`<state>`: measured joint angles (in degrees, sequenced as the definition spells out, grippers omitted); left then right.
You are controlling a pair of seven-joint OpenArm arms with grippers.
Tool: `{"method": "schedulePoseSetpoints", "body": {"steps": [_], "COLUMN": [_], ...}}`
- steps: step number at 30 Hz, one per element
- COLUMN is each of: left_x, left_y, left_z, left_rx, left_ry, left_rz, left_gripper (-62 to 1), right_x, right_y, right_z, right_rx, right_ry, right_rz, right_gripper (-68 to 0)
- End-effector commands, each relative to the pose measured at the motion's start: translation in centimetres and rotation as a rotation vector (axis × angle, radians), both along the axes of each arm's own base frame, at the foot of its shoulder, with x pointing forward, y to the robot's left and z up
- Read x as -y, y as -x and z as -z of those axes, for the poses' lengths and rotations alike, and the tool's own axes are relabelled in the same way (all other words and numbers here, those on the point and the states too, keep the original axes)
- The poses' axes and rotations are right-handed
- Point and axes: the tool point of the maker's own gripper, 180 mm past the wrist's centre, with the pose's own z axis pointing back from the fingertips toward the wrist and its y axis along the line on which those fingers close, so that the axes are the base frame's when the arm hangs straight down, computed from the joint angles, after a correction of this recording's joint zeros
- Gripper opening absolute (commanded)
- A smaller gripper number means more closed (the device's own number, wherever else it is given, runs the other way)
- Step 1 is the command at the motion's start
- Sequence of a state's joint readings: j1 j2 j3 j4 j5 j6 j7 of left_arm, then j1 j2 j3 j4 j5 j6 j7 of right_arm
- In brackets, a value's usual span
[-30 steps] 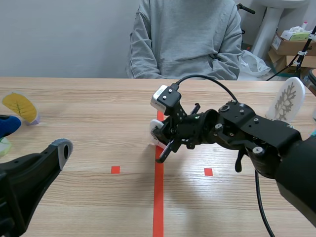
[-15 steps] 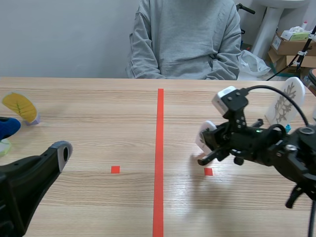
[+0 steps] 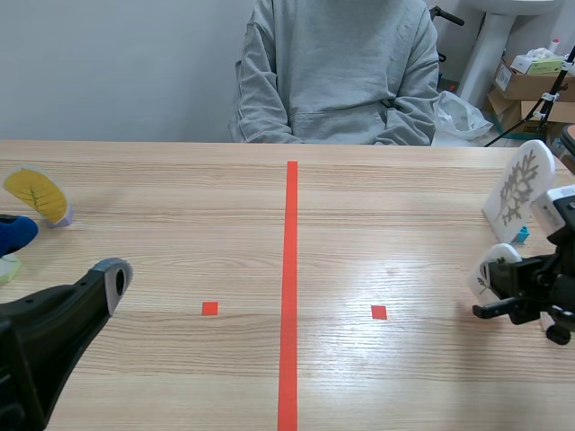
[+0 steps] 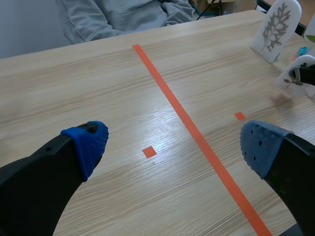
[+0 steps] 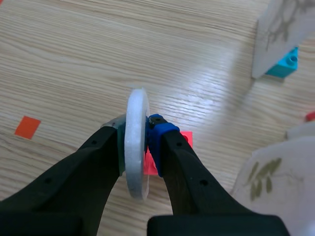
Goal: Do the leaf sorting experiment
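Note:
My right gripper [image 3: 508,292] hovers near the table's right edge, shut on a white leaf card [image 3: 490,273]. In the right wrist view the card [image 5: 137,142] is edge-on between the pads, with a red block [image 5: 150,164] at its foot. Beyond it a taller white card with a branching leaf [image 3: 520,188] stands by a cyan block [image 3: 522,235]. Another white card with green leaflets [image 5: 263,179] lies beside the gripper. My left gripper [image 4: 172,147] is open over the table's near left, holding nothing. A yellow leaf card [image 3: 36,194] stands at the far left.
A person in a grey sweatshirt [image 3: 337,67] sits across the table, hands not in view. My left gripper's blue fingertip shows at the left edge near the yellow card. The red tape line [image 3: 289,287] runs down the middle.
My right arm has carried the white leaf card from the red centre line across to the table's right edge. The left arm has kept still.

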<state>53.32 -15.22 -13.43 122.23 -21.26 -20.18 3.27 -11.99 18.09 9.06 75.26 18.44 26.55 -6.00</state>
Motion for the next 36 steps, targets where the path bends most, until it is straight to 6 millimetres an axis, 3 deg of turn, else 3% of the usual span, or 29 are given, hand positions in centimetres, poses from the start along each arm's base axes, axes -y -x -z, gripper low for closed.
{"method": "schedulePoseSetpoints", "body": {"steps": [1,7,18,26,30,36], "left_x": [0.0,0.0,0.0,0.0,0.0,0.0], "left_y": [-0.2,-0.1,-0.1,-0.1,-0.1,-0.1], "left_z": [-0.4,-0.4,-0.4,-0.4,-0.4,-0.4], "left_rx": [0.017,0.017,0.016,0.015,0.015,0.015], "left_ry": [0.013,0.013,0.013,0.013,0.013,0.012], "left_rz": [-0.004,-0.004,-0.004,-0.004,-0.004,-0.004], "left_gripper": [-3.7,-3.7,-3.7,-3.7,-3.7,-3.7], "right_x": [1.0,3.5,6.6,9.5,10.0,10.0], "right_y": [-0.4,0.2,2.2,2.3,2.3,2.3], "right_z": [-0.9,-0.6,2.5,1.0,0.7,0.7], "right_rx": [0.037,0.028,-0.018,0.028,0.032,0.033], "right_ry": [0.000,0.028,0.068,0.092,0.101,0.102], "right_rz": [0.022,0.112,0.196,0.267,0.270,0.267], "right_gripper": [-65.8,-65.8,-65.8,-65.7,-65.0,-52.4]}}
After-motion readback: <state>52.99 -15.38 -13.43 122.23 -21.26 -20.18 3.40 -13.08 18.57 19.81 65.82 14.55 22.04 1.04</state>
